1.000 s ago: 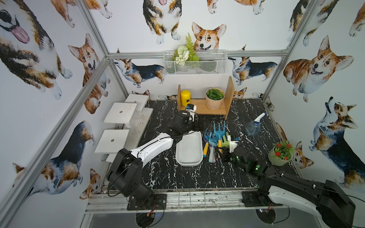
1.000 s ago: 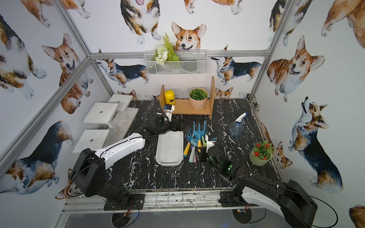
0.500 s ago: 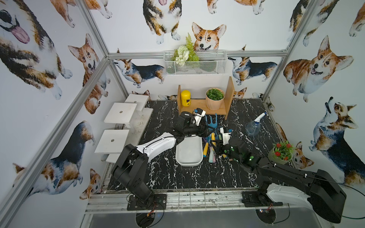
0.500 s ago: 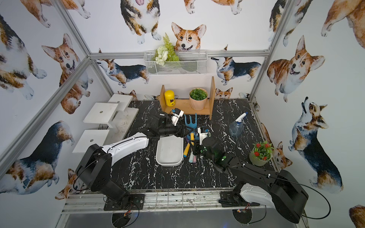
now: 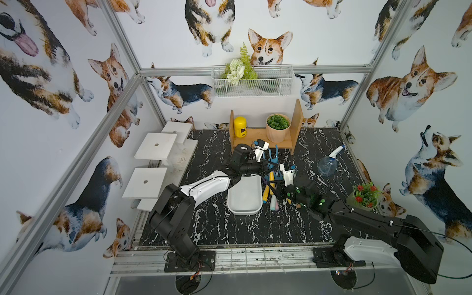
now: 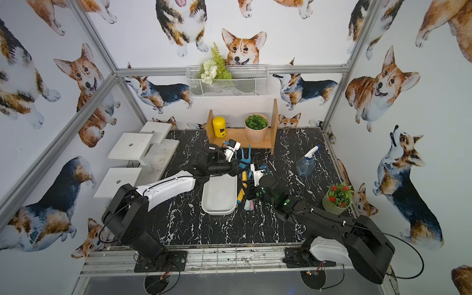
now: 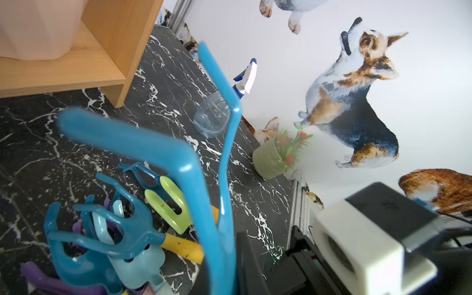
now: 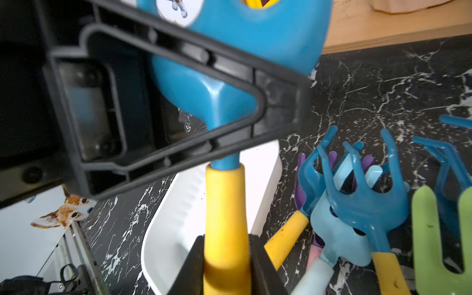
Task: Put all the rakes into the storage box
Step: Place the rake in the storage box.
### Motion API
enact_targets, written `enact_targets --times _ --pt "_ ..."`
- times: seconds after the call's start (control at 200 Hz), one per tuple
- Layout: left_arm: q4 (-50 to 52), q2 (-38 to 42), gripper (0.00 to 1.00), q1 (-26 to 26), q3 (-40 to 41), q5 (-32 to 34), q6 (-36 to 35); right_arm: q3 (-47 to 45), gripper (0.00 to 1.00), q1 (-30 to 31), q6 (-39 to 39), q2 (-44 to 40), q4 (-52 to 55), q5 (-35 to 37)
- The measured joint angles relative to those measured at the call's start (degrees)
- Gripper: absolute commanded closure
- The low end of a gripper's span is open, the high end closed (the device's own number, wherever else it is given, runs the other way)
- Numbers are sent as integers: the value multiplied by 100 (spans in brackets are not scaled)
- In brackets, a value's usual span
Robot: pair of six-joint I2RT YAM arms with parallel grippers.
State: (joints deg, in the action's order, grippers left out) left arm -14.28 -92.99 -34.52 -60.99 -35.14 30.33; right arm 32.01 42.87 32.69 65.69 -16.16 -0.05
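Rake point(image 8: 226, 199): one item, blue tined head on a yellow handle, held clear of the table point(image 5: 217, 229). Location: near the far corner of the storage box point(image 5: 245, 198), not in it. Its tines point toward the wooden shelf point(image 5: 258, 139).

Holders: two. The right gripper point(image 8: 226, 267) is clamped on the yellow handle. The left gripper point(image 5: 267, 167) is closed across the blue head where it narrows to the neck, and the tines rise out of it in the left wrist view.

Hazards, as I judge them from my console:
- Double hold: if I move either arm while both are clamped, the rigid tool takes the strain. It could twist in the jaws or slip out of one of them.
- Release: the left grip sits on a tapered, glossy part far from the handle end. Once the right jaws let go, the handle may swing down and pivot the rake.
- Clutter: spare rakes point(image 8: 362, 207) and a green fork point(image 8: 431, 242) lie just beside the box. A sagging handle or a low pass could hook their tines and drag them along.
- Fit: the tub looks about as long as the tool, so a skewed lowering would leave the handle or tines propped on the rim
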Motion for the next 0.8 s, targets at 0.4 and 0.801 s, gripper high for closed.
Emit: enact_targets --times 0.4,0.801 --pt "726 953 100 195 1202 1071 -490 -275 34 -133 367 -564 28 944" --pt "597 251 95 439 1429 1399 -487 -546 36 -164 450 -962 415 1228"
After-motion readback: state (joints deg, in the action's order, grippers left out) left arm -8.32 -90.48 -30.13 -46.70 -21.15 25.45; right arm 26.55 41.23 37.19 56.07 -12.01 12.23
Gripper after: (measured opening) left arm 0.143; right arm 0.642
